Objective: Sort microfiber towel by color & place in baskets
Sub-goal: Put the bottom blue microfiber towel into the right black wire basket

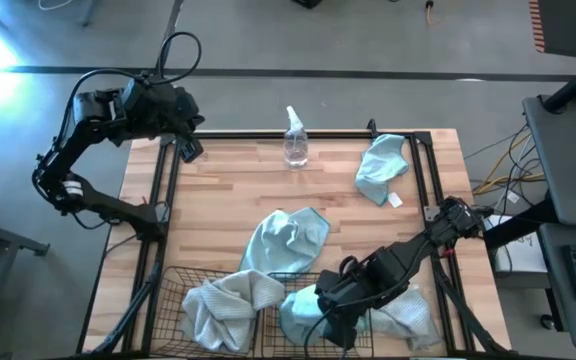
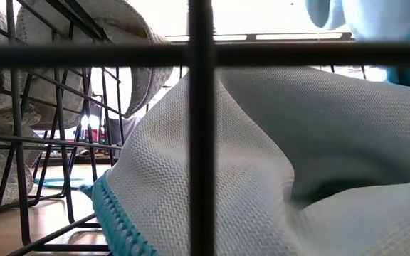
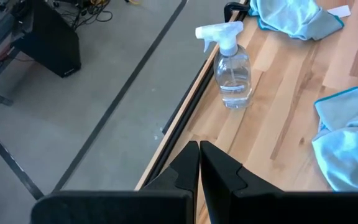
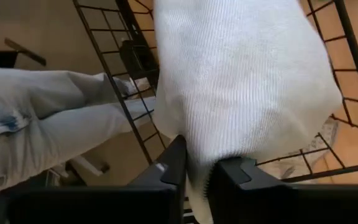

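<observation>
Two black wire baskets sit side by side at the table's near edge, the left basket (image 1: 173, 300) and the right basket (image 1: 438, 330). A grey-white towel (image 1: 223, 305) lies crumpled in the left one. My right gripper (image 1: 336, 325) is over the right basket, shut on a pale towel (image 4: 241, 81) that looks light blue from above (image 1: 303, 312). Another pale towel (image 1: 408, 315) lies beside it. One light blue towel (image 1: 286, 240) lies on the table's middle and another (image 1: 381, 165) near the far right corner. My left gripper (image 3: 199, 155) waits shut over the far left corner. My right gripper pinches the pale towel between its two fingers at a bunched fold (image 4: 197, 146); one layer or several, I cannot tell. The fingers point down into the right basket. The towel spreads out beyond the fingertips and hangs down over the basket.
A clear spray bottle (image 1: 295, 140) stands upright near the far edge's middle, also in the left wrist view (image 3: 232, 68). A person's legs in jeans (image 4: 55, 124) stand just beyond the table's near edge. Bare wood lies between the bottle and the middle towel.
</observation>
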Robot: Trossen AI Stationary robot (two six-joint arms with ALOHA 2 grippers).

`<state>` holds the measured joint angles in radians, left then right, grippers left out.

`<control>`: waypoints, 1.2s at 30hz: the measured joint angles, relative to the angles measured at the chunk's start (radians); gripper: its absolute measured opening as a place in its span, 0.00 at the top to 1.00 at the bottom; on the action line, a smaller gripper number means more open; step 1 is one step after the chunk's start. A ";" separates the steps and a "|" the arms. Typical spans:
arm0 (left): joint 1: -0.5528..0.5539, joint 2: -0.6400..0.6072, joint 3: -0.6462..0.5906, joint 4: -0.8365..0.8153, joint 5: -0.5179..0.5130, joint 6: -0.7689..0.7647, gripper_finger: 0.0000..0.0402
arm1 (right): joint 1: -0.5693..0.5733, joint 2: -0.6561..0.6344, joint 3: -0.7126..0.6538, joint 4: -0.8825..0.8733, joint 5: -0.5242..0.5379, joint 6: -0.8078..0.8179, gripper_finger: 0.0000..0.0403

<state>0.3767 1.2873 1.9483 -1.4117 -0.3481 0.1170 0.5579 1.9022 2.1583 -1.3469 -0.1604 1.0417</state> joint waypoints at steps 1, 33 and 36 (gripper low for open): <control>0.000 0.000 0.000 0.000 0.000 -0.001 1.00 | 0.000 0.000 -0.002 0.000 0.000 -0.011 0.86; 0.000 0.003 0.000 -0.003 0.053 -0.067 1.00 | -0.291 -0.001 -0.181 0.025 0.408 -0.417 0.71; 0.000 0.003 0.000 -0.002 0.053 -0.056 1.00 | -0.336 -0.001 -0.249 0.097 0.382 -0.466 0.69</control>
<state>0.3768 1.2900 1.9484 -1.4139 -0.2951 0.0606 0.2220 1.9015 1.9089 -1.2501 0.2214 0.5760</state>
